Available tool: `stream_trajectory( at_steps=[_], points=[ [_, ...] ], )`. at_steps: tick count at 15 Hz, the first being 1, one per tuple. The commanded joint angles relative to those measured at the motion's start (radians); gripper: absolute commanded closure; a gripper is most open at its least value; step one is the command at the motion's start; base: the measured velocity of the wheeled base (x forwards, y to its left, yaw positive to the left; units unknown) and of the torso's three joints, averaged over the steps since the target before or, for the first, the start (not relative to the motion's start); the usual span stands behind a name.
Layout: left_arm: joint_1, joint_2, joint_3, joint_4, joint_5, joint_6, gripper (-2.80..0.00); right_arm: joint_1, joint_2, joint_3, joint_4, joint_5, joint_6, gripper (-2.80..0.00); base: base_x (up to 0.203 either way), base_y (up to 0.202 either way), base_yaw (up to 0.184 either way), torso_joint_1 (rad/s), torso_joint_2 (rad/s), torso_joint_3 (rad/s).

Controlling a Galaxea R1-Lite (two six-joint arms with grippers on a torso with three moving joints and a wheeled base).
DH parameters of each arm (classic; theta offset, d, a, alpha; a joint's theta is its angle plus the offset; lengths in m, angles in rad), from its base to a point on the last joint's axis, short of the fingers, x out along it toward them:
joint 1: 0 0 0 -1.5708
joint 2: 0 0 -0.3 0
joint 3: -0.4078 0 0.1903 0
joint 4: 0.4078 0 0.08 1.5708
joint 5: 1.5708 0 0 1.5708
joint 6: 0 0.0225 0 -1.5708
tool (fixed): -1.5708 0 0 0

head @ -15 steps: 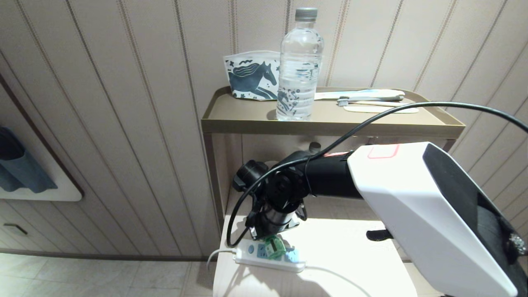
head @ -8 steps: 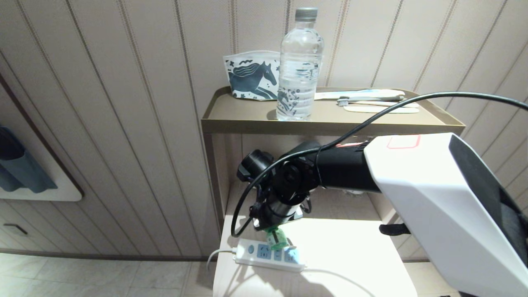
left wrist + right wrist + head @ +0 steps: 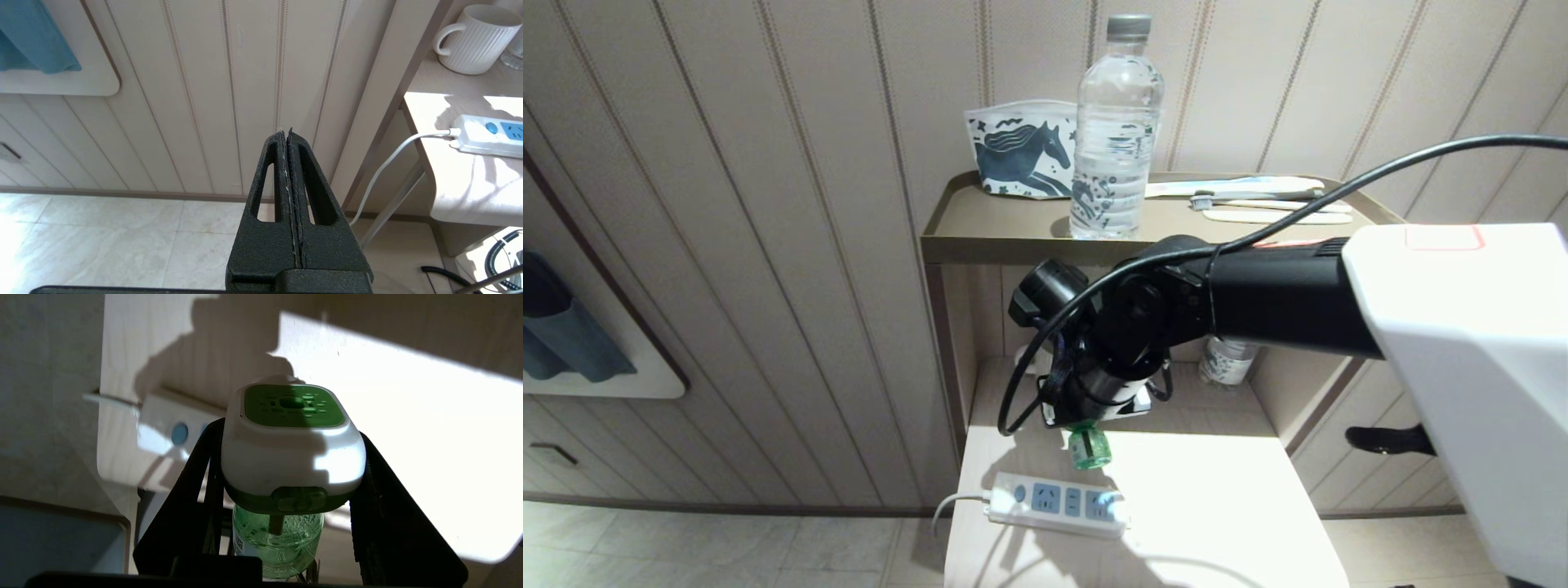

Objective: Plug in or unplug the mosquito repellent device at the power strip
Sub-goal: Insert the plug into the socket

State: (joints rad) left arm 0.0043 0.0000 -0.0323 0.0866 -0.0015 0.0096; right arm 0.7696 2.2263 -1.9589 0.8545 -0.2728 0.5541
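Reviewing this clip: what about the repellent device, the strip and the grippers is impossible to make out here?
- Mosquito repellent device: plug pins face away in the right wrist view; the right gripper covers its head in the head view.
- Power strip: cord's far end cut off by the shelf edge.
- Left gripper: outside the head view.

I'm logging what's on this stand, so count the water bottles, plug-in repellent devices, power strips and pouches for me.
Water bottles: 2, the top water bottle and the lower water bottle, partly hidden by the arm
Mosquito repellent device: 1
Power strip: 1
Horse-print pouch: 1
Total: 5
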Motion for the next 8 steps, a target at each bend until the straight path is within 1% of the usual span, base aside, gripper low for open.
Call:
stream_trajectory(
  at_steps=[1,2,5,6,8],
  points=[
    [0.0,0.0,0.0,0.001,0.0,0.0,0.0,0.005,-0.047,0.0,0.065,0.0,0.01,0.0,0.0,0.0,0.0,0.0,0.0,0.0],
    [0.0,0.0,-0.001,0.001,0.0,0.001,0.0,0.005,-0.051,0.001,0.129,0.0,0.018,0.0,0.0,0.0,0.0,0.0,0.0,0.0],
    [0.0,0.0,-0.001,0.001,0.0,0.001,0.0,0.002,-0.049,0.017,0.263,0.011,0.02,0.0,0.0,0.0,0.0,0.0,0.0,0.0],
    [0.0,0.0,0.0,0.001,0.0,0.001,0.0,0.002,-0.043,0.019,0.28,0.019,0.016,0.0,0.0,0.0,0.0,0.0,0.0,0.0],
    [0.0,0.0,0.0,0.001,0.0,0.0,0.0,0.004,-0.032,0.023,0.287,0.072,0.01,0.0,0.0,0.0,0.0,0.0,0.0,0.0]
  ],
)
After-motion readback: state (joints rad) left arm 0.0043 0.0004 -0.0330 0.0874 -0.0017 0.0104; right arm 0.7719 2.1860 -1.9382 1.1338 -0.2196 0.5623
